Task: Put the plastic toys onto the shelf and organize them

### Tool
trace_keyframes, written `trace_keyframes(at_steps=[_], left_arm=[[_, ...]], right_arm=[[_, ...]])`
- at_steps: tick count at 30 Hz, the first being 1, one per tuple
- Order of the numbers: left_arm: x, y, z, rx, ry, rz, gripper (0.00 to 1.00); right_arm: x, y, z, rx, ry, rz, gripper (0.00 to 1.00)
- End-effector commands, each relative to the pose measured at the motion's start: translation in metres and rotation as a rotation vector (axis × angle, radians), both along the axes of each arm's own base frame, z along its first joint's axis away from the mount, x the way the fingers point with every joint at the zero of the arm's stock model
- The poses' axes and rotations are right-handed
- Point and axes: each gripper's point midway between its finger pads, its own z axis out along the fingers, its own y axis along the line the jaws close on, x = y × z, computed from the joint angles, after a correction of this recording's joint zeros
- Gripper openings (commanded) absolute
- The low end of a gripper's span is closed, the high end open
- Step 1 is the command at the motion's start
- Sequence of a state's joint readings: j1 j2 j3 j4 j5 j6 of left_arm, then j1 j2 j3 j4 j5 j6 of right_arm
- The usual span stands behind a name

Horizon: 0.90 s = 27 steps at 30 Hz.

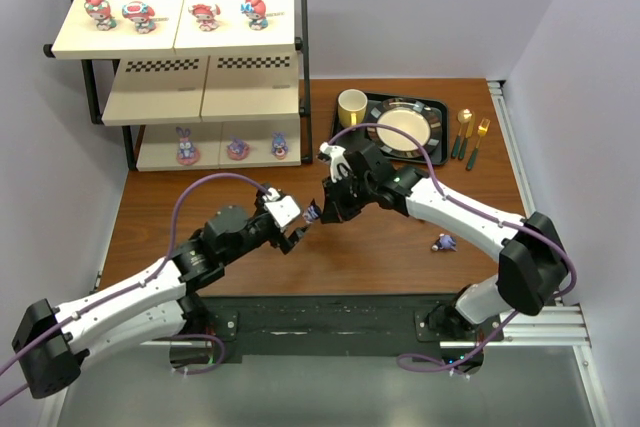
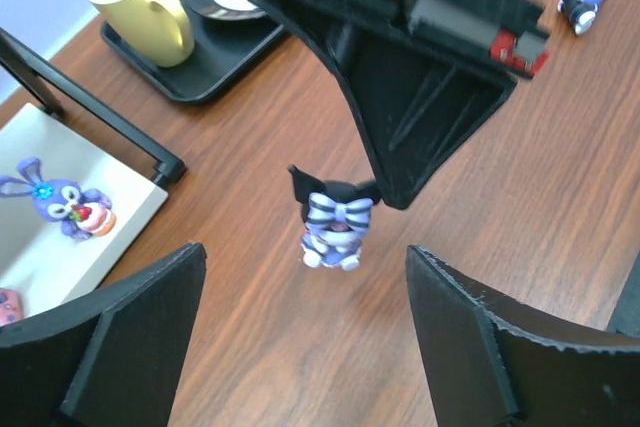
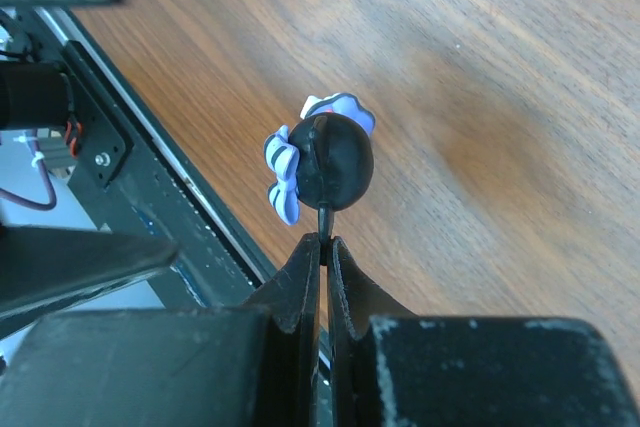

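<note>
**A:** Pinching the navy bow-tied figurine (image 3: 330, 162) by one skinny ear tip with the right jaws, dangling it over the counter (image 2: 560, 167).

**B:** Holding the left jaws wide apart either side of it, gripping nothing. Guessing hard, light, slick plastic, so probably aiming for the round body, not that ear.

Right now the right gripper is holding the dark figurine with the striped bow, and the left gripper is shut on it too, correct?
Not quite. The right gripper does hold the dark figurine, pinched by a thin tip on its head, but the left gripper is open. The left wrist view shows its fingers wide apart on either side of the toy, not touching it.
</note>
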<state>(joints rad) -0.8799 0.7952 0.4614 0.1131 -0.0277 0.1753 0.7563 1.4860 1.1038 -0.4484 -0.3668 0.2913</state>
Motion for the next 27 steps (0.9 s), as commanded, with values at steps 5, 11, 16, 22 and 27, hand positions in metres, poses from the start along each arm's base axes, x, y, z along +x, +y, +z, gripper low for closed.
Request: trace_keyframes(at_steps=[5,11,16,22,27], left_arm=[[0.003,-0.017,0.02,-0.032,-0.119,-0.058,0.75],[0.003,-0.022,0.019,-0.001,-0.171,-0.075,0.7],[0.005,-0.024,0.023,0.003,-0.221,-0.072,0.67],[0.008,-0.027,0.023,0.018,-0.246,-0.066,0.64],[0.009,-0.033,0.015,0.048,-0.227,-0.086,0.58]], right_arm=[[0.012,0.007,0.037,0.101,-0.098,-0.027,0.0],[0.015,0.007,0.037,0.1,-0.113,-0.035,0.0],[0.015,0.006,0.038,0.101,-0.118,-0.043,0.0],[0.015,0.006,0.04,0.107,-0.126,-0.047,0.0],[0.013,0.004,0.039,0.111,-0.127,-0.05,0.0]])
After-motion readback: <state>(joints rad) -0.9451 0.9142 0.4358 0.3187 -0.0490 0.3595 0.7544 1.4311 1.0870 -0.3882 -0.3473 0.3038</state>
